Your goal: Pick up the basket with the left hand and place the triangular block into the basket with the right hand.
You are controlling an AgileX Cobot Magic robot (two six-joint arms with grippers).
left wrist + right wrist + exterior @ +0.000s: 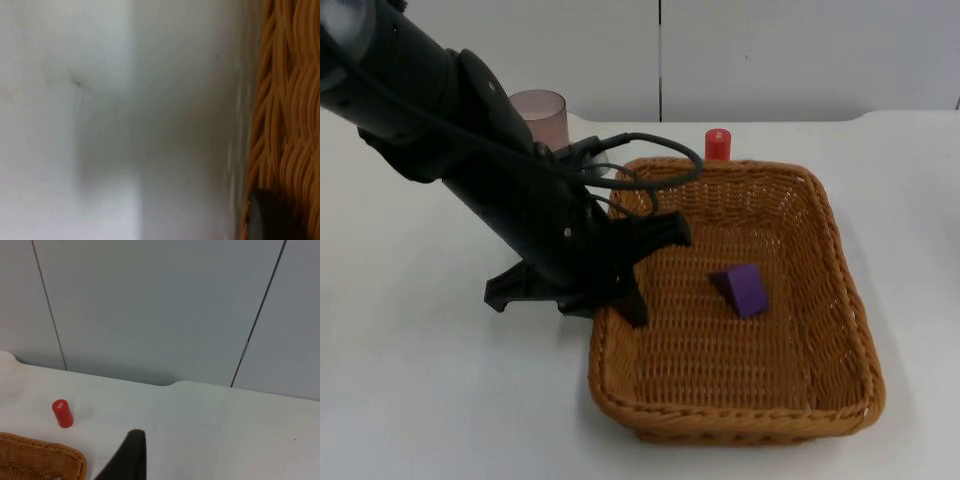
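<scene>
Block (740,288), purple and triangular, is seen lying in the wicker basket (840,300). The left gripper (625,290) is placed at the basket's left rim; whether it is closed there cannot be told. The basket should be lifted level. Free table is left toward the near edge; a red cylinder (718,143) and a cup (542,112) stand near the far edge.

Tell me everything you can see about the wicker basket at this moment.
The wicker basket is rectangular with rounded corners, woven of golden-brown cane with a thick braided rim. It sits upright on the white table. A purple triangular block lies on its woven floor. The left hand is at its left rim. A red cylinder stands just behind its far rim.
</scene>
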